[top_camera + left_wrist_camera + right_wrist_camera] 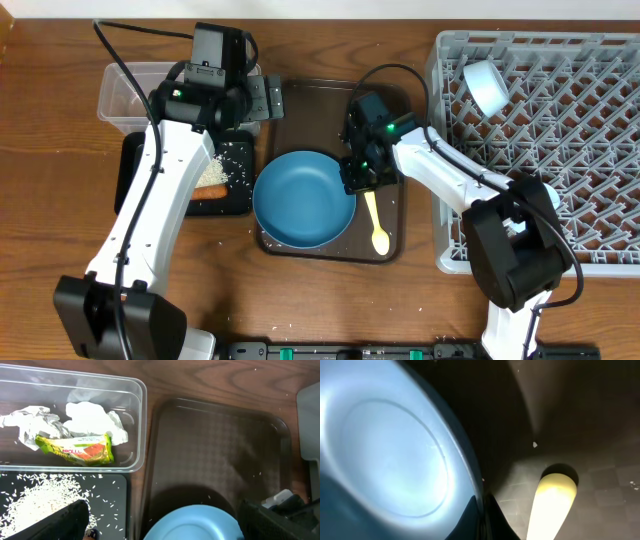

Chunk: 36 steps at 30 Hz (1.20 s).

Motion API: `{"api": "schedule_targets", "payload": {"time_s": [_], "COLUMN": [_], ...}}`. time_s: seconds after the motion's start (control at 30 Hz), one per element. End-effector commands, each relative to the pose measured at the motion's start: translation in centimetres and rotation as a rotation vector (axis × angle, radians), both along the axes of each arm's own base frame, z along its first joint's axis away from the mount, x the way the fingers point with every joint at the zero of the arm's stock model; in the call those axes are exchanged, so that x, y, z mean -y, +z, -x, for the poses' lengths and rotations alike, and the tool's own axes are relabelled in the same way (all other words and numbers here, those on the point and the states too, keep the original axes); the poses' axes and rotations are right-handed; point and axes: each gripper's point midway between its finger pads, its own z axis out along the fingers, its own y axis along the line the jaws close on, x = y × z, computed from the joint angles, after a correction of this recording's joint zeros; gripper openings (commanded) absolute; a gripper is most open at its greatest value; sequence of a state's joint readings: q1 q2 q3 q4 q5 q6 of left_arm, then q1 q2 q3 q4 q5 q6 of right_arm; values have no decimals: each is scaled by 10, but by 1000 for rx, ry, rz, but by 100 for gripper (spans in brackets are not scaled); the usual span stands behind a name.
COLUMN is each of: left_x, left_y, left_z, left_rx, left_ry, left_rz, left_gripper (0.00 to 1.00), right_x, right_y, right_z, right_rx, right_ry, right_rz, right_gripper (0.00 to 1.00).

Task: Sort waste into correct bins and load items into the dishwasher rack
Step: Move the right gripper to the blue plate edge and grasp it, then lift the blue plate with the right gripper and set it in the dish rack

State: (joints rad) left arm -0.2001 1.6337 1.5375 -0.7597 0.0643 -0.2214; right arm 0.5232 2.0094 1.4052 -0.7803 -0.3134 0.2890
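The right gripper [358, 172] meets the blue plate [300, 200] at its rim on the brown tray [310, 110], with the spoon [378, 228] just beside. It grips the rim. The left gripper [170, 521] hangs spread wide.

We see a dark-brown tray [312, 112] lying flat on the wooden table [50, 215]. Its glossy surface shows a faint chequered texture, with rounded corners.
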Motion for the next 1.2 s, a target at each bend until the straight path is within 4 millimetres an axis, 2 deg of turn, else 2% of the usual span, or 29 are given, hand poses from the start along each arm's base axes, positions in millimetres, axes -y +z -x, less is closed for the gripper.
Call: {"api": "schedule_targets", "payload": {"time_s": [0.0,0.1,0.17,0.33,0.53,0.63,0.73,0.8,1.0,1.17], "left_x": [-2,-2,-2,-2,-2,-2,-2,-2,-2,-2], "left_y": [-5,-5,-5,-5,-5,-5,-5,-5,-5,-5], "left_z": [-1,-1,-1,-1,-1,-1,-1,-1,-1,-1], "left_rx": [-12,-12,-12,-12,-12,-12,-12,-12,-12,-12], "left_ry": [7,7,7,7,7,7,7,7,7,7], "left_rz": [-6,-6,-6,-6,-6,-6,-6,-6,-6,-6], "left_gripper": [96,96,96,96,96,96,96,96,96,96], "right_x": [-3,3,11,49,138,192,255,287,357,399], "right_y": [-1,10,25,85,165,200,234,251,286,308], "right_z": [0,-11,-21,-52,-80,-84,-84,-83,-83,-91], "right_rx": [11,43,81,259,529,649,781,849,1006,1101], "right_ry": [3,-20,-47,-142,-391,-561,-787,-897,-1149,-1193], "right_rz": [4,-12,-25,-27,116,225,389,483,692,875], "right_gripper": [1,1,1,1,1,1,1,1,1,1]}}
